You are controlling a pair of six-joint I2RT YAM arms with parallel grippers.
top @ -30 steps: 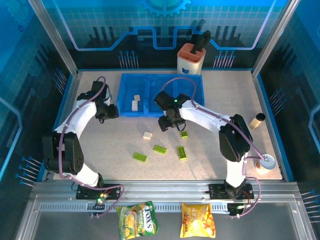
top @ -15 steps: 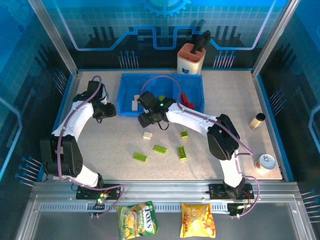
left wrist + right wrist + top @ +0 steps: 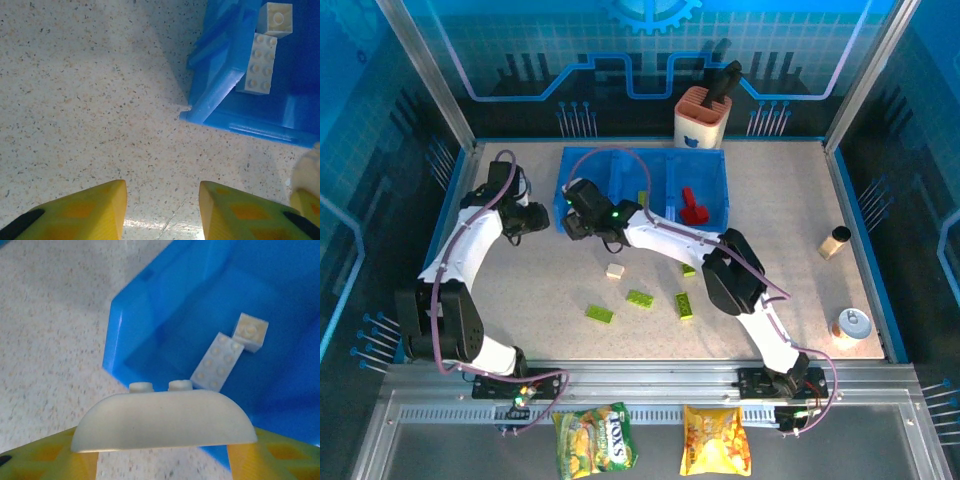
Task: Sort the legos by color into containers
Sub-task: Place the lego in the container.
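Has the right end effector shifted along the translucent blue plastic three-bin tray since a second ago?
Yes. The right end effector, gripping a cream-white curved brick, moved left along the tray front, to its left bin.

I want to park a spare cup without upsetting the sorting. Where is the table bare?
Bare table lies between the containers and the small cylinder, and along the near edge, in front of the green legos. Crowded: the containers' near-left corner, where left gripper and right gripper meet.
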